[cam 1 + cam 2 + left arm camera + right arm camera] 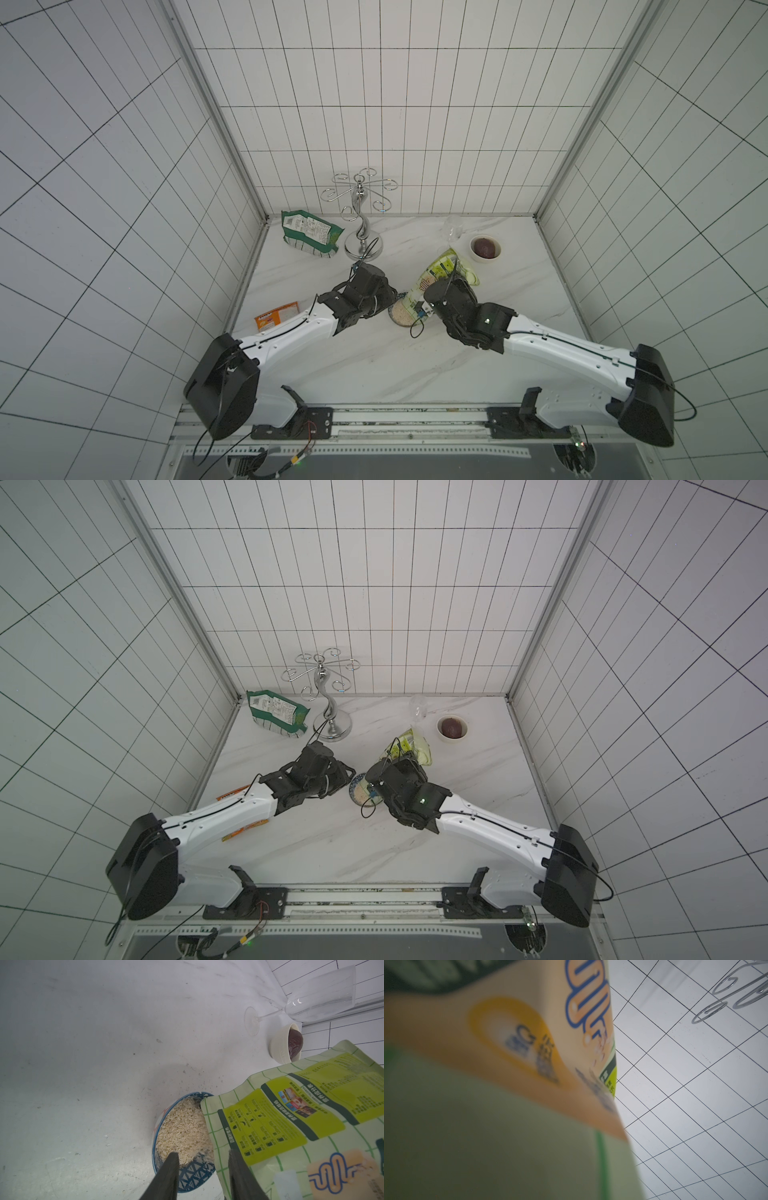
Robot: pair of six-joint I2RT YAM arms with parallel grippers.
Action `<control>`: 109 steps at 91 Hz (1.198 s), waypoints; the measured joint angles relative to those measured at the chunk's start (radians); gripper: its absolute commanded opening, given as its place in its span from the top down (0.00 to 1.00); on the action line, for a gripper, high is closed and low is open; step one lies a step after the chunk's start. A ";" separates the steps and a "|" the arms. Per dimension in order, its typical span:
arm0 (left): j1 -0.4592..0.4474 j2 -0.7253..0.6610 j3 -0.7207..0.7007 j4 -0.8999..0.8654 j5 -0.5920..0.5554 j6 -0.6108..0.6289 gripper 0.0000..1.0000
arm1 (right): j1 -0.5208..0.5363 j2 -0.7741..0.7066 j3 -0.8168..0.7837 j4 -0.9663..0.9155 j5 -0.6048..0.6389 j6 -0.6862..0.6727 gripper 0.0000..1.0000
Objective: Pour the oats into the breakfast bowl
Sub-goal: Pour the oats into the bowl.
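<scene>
Nearest, by the left edge of the worktop (374, 365), an orange packet (277, 316) lies flat; in a top view the left arm covers most of that packet (243, 831). Mid-worktop stands the breakfast bowl (193, 1176), heaped with the oats (182, 1130). The left gripper (202, 1155) hangs just left of the bowl, jaws apart and clamping nothing; from above, its wrist hides its fingers. The right gripper (429, 305) is clamped on the pouch (291, 1115), which tilts mouth-down over the bowl's right rim and covers that side. The pouch fills most of the right wrist view as a blur. Toward the back edge are a small white bowl (484, 258) holding something dark, a clear glass (453, 228) standing upright and a chrome hook stand (361, 224). A dark green bag (309, 235) lies near the back left corner.
</scene>
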 measured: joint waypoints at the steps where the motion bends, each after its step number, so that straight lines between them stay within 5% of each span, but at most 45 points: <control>1: 0.000 0.000 0.000 0.000 0.000 0.000 0.58 | 0.000 0.000 0.000 0.001 0.001 -0.001 1.00; 109: 0.000 0.000 -0.007 0.000 -0.002 -0.003 0.59 | 0.009 0.008 -0.051 0.143 0.034 -0.112 1.00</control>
